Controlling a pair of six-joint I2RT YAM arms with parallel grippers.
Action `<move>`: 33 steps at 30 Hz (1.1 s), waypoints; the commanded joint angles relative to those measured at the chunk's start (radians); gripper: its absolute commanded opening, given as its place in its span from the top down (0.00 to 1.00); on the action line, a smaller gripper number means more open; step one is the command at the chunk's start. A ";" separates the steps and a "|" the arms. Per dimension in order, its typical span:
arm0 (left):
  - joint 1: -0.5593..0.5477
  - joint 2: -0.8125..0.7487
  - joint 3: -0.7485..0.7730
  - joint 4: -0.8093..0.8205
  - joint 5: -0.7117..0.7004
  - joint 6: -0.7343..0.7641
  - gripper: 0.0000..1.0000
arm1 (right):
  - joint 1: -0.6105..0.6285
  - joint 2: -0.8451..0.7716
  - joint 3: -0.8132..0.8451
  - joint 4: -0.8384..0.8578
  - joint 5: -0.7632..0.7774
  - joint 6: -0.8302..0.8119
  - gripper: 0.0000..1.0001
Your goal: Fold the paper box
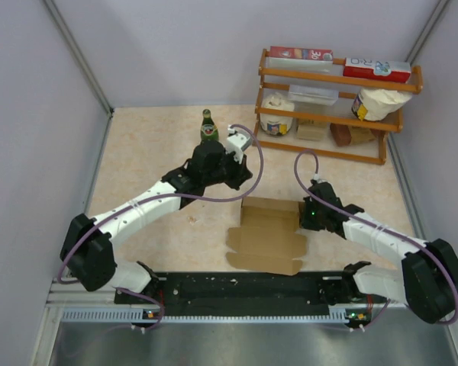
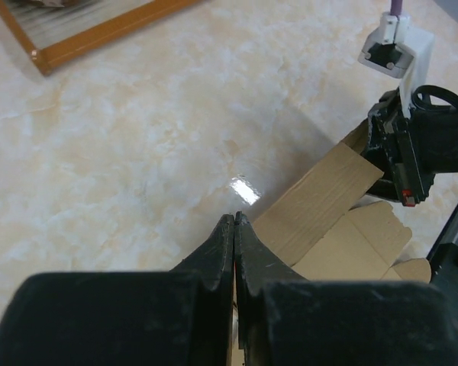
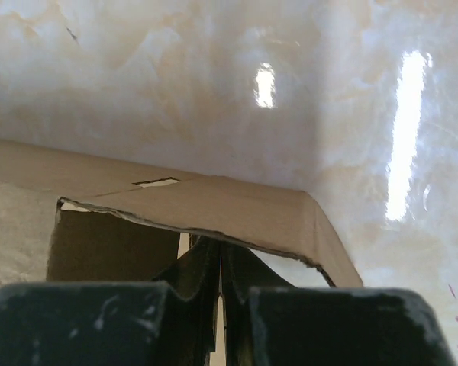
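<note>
- The left gripper (image 2: 235,221) has its 2 black fingers pressed together with nothing between them, the tips well above the pale marbled table (image 2: 137,152).
- The plain brown corrugated cardboard paper box (image 1: 266,238) lies opened out, starting just ahead and to the right of those tips.
- The right gripper (image 3: 220,250) has its 2 fingers closed together, the tips tucked under a lifted flap at the box's end. I cannot tell whether card is pinched.
- A green glass bottle (image 1: 208,126) stands just beyond the left wrist.
- An orange wooden shelf rack (image 1: 328,114) stands well beyond the right gripper.
</note>
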 commanded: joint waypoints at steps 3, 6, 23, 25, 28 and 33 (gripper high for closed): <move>0.055 -0.081 0.005 -0.014 -0.014 0.016 1.00 | -0.012 0.078 0.030 0.227 -0.095 -0.034 1.00; 0.058 -0.090 -0.001 -0.022 -0.011 0.016 1.00 | -0.012 0.136 0.057 0.299 -0.133 -0.074 1.00; 0.057 -0.080 -0.082 -0.031 0.066 0.026 1.00 | -0.012 0.207 0.091 0.469 -0.202 -0.255 0.98; 0.055 -0.089 -0.108 -0.027 0.076 0.018 1.00 | -0.012 0.192 0.076 0.471 -0.202 -0.254 0.98; 0.054 -0.109 -0.147 -0.025 0.089 0.004 1.00 | -0.012 0.187 0.070 0.471 -0.216 -0.254 0.98; 0.049 -0.144 -0.200 -0.015 0.081 -0.008 1.00 | -0.012 0.195 0.067 0.475 -0.221 -0.247 0.98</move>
